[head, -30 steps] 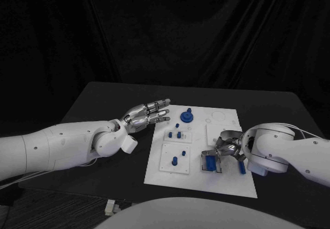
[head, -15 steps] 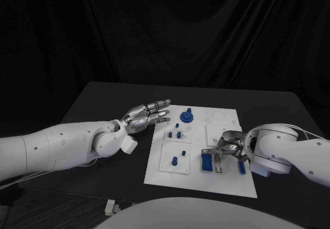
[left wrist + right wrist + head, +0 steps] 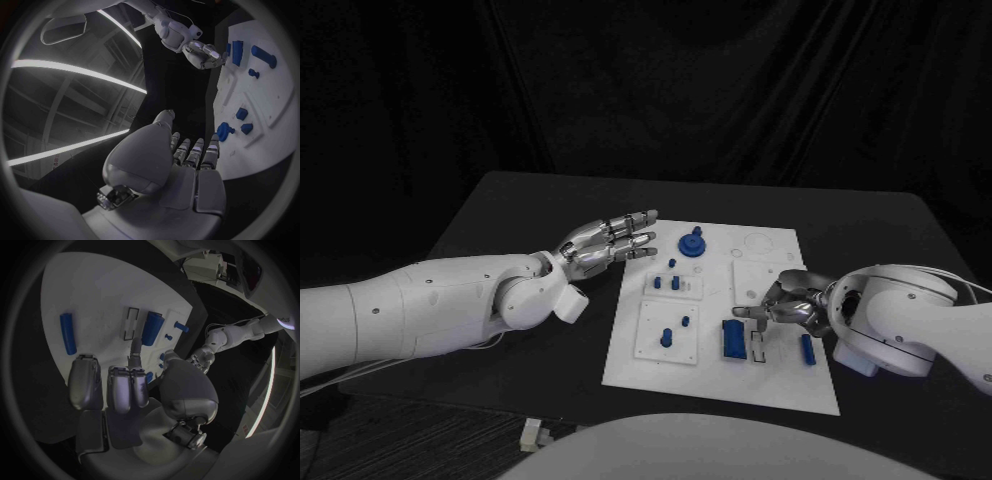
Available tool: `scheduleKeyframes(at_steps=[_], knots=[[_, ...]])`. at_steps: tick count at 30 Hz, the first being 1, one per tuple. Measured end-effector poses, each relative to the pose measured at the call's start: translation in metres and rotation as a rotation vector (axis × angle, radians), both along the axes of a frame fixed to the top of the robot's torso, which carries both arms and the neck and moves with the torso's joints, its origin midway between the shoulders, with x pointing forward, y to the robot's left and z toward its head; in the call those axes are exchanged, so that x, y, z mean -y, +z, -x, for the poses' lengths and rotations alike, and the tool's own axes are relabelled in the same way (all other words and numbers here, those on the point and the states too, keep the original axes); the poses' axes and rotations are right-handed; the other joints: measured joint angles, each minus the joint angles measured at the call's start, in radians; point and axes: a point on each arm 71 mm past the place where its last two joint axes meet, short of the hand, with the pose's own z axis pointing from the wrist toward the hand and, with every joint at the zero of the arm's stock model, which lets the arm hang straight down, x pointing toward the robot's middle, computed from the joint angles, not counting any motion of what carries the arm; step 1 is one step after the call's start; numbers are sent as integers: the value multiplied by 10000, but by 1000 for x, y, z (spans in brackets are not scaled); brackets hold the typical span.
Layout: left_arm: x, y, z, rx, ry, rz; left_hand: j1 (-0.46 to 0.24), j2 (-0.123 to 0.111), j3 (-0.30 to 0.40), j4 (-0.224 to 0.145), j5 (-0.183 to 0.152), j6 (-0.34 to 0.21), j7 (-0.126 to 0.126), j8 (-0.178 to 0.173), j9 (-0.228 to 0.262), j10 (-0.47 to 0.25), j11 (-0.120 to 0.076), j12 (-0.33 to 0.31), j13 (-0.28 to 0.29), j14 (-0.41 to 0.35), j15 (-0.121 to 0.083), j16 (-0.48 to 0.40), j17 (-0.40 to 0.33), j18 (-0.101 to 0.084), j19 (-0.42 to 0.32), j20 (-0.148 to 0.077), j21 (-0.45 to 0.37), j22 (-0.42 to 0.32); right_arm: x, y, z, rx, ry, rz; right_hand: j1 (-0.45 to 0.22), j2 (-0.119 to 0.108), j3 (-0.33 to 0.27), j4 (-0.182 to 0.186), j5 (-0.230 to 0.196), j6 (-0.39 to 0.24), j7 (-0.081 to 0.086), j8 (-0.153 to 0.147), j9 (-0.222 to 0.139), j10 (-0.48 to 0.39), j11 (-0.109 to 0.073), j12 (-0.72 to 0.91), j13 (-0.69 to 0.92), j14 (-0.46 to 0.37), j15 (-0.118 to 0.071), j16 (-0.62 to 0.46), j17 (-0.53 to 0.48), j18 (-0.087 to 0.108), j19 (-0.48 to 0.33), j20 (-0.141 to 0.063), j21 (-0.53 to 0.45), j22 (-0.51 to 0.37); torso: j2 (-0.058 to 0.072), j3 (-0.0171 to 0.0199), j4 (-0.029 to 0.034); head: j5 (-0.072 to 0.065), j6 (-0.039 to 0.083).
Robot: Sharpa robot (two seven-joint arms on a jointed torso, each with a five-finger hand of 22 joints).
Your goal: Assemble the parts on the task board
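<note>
Head view: the white task board (image 3: 718,370) lies mid-tabletop (image 3: 516,210). The left hand (image 3: 606,240) hovers beside the board's far left corner, fingers spread, holding nothing. The right hand (image 3: 783,300) sits over the board's right side, fingers curled, empty. A blue block (image 3: 733,339) lies just beside it.

Left wrist view: blue pegs (image 3: 242,113) stand in the board.

Right wrist view: a blue bar (image 3: 67,333) lies apart from the block.
</note>
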Motion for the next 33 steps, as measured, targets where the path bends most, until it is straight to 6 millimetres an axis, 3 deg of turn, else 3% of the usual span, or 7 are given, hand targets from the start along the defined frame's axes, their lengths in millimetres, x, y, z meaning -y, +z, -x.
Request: scheduleKeyframes(at_steps=[8, 12, 14, 19, 21, 22, 33], knots=[[-1, 0, 1, -6, 17, -4, 0, 0, 0, 0, 39, 17, 16, 20, -1, 0, 0, 0, -1, 0, 0, 0, 11, 0, 0, 0, 0, 0, 1, 25, 8, 2690, 576, -1201, 2771, -176, 312, -868, 2661, -577, 30, 387, 117, 14, 91, 0, -1, -18, 18, 169, 0, 0, 0, 0, 563, 0, -2, 0, -1, 24, 0], [-2, 0, 1, -4, 24, -3, 0, 0, 0, 0, 39, 30, 30, 20, -1, 0, 0, 0, -1, 0, 0, 0, 11, -1, 0, 0, 0, 1, 1, 29, 18, 4192, 1235, -1530, 3488, -258, 361, -1047, 3140, -1031, 89, 856, 398, 14, 91, 0, -1, -18, 18, 204, -1, 0, 0, 0, 677, 0, -2, 0, 1, 19, 0], [-2, 0, 1, -3, 25, -2, 0, 0, 0, 0, 39, 30, 30, 20, -1, 0, 0, 0, 7, 0, 0, 0, 11, 0, 0, 0, 0, 1, 0, 28, 23, 4648, 1559, -1578, 3588, -270, 356, -1042, 3000, -1198, 79, 1110, 544, 15, 91, 0, -2, -18, 18, 204, -1, 1, 36, 36, 677, 0, -2, 0, 3, 18, 0], [-2, 0, 1, -2, 27, -1, 0, 0, -1, 1, 39, 30, 30, 20, -2, 43, 43, -1, 8, 0, 0, 0, 10, 0, 0, 0, 0, 2, -5, 19, 35, 5441, 2412, -1479, 4001, -354, 226, -819, 1536, -1492, 35, 1931, 944, 15, 90, 0, -2, -18, 18, 204, -1, 1, 37, 36, 677, 8, 0, 0, 6, 21, 0], [-2, 0, 1, -2, 29, -2, 0, 0, -1, 0, 39, 31, 29, 20, -2, 43, 43, -1, 8, 0, 0, 0, 10, 0, 0, 0, 0, 1, -6, 15, 39, 5587, 2657, -1416, 4233, -1025, 1214, -48, 204, -1538, -11, 2451, 1153, 15, 90, 0, -2, -18, 18, 204, -1, 2, 37, 36, 677, 8, 0, 0, 6, 18, 0], [-2, 0, 1, -2, 28, -1, 0, 0, -1, 1, 39, 30, 29, 20, -2, 43, 43, 0, 7, 0, 0, 0, 10, 0, 0, 0, 0, 2, -7, 13, 41, 5664, 2799, -1379, 4216, -1193, 1480, 112, -66, -1537, -11, 2604, 1207, 15, 90, 0, -2, -18, 18, 204, -2, 1, 36, 36, 677, 8, 1, 0, 6, 18, 0], [-2, 0, 1, -4, 29, 0, 0, 0, 27, -28, 39, 30, 29, 20, -3, 43, 43, -1, 7, 0, 0, 0, 9, 0, 0, 0, 0, 2, -11, -3, 51, 5835, 3476, -1152, 3964, -1510, 1813, 210, -572, -1610, -77, 3515, 1601, 16, 90, 0, -3, -18, 18, 204, -2, 1, 36, 36, 677, 6, 3, 0, -2, 48, 0]])
